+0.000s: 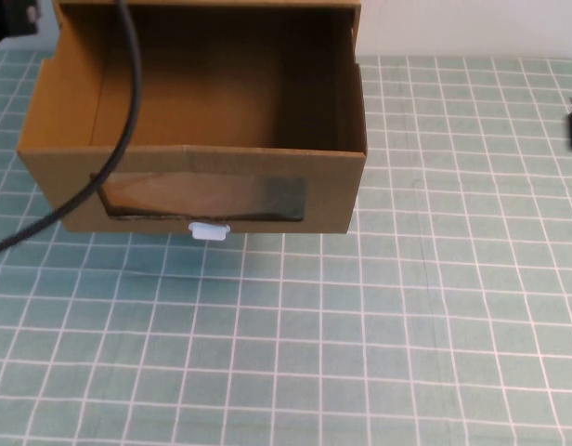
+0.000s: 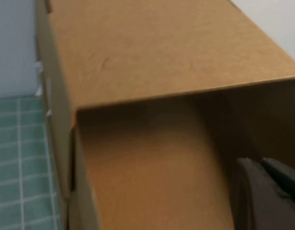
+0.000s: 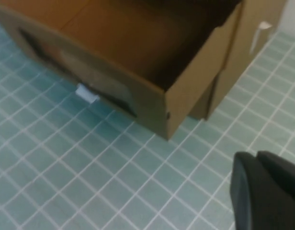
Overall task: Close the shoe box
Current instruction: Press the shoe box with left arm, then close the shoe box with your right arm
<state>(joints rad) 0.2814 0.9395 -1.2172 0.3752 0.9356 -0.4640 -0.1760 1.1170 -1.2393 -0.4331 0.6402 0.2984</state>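
The left gripper (image 2: 265,191) hangs at the far left corner, beside the shoe box (image 1: 198,139), and whether its fingers are wide or narrow cannot be told; the right gripper (image 3: 265,191) hovers above bare table (image 1: 407,325) near the right edge, well apart from the box, and its fingers cannot be judged either. The shoe box stands at the far left of the table, its empty drawer drawn out toward the near edge, with 1 clear window (image 1: 207,197) in the front and 1 white pull tab (image 1: 210,230) at the lower edge, and a black cable (image 1: 128,111) crosses it.
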